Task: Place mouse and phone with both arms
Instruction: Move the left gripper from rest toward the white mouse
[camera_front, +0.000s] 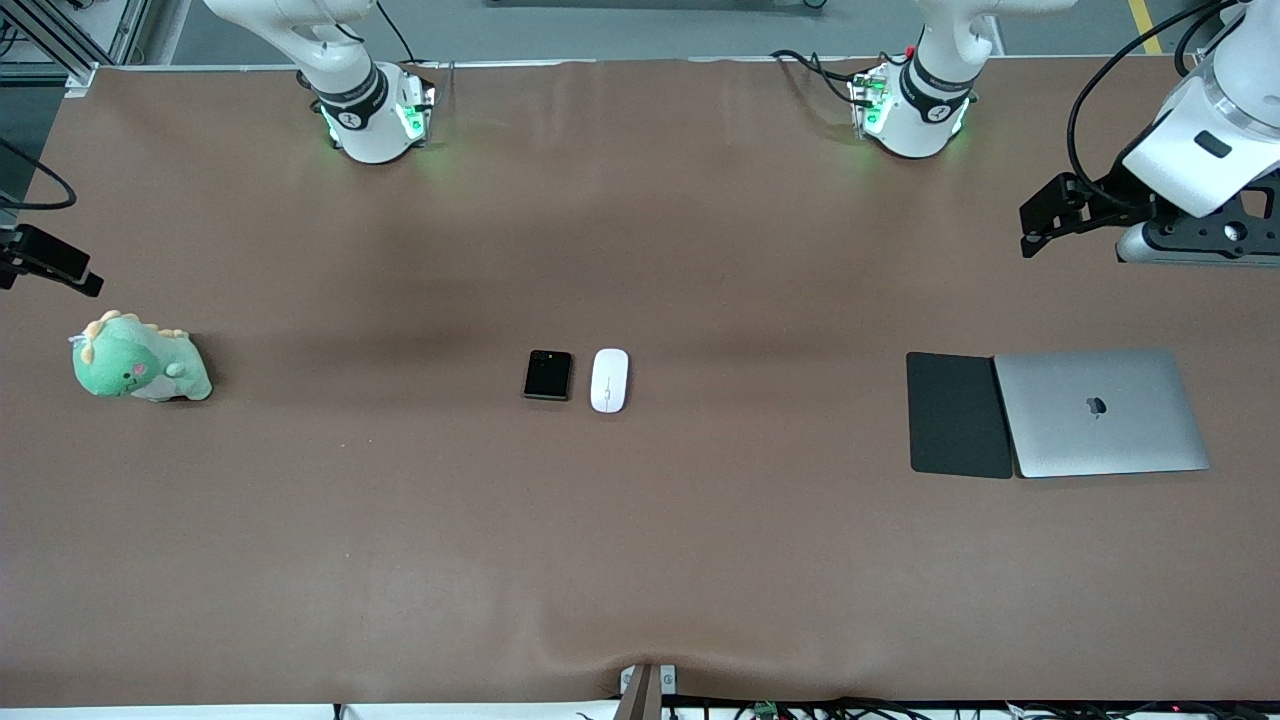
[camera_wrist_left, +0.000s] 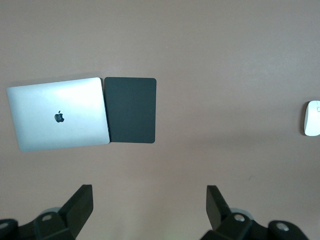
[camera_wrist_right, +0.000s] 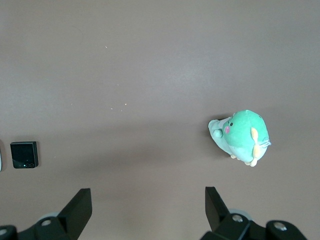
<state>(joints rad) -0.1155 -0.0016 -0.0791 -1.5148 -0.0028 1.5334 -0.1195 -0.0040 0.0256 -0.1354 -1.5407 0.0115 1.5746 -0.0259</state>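
Front view shows the small black square phone (camera_front: 548, 375) and glossy white oval mouse (camera_front: 609, 380) side by side mid-desk (camera_front: 640, 560), untouched, so nothing's started yet! The left gripper (camera_wrist_left: 150, 210) hangs wide open over the desk by the silver laptop (camera_front: 1100, 412) and black pad (camera_front: 957, 414); the right gripper (camera_wrist_right: 148, 210), equally wide, hovers near the green plush dinosaur (camera_front: 138, 360). Next, each arm must reach inward.

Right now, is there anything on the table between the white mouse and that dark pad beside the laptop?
No. In the front view, only bare brown table lies between the mouse and the dark pad.
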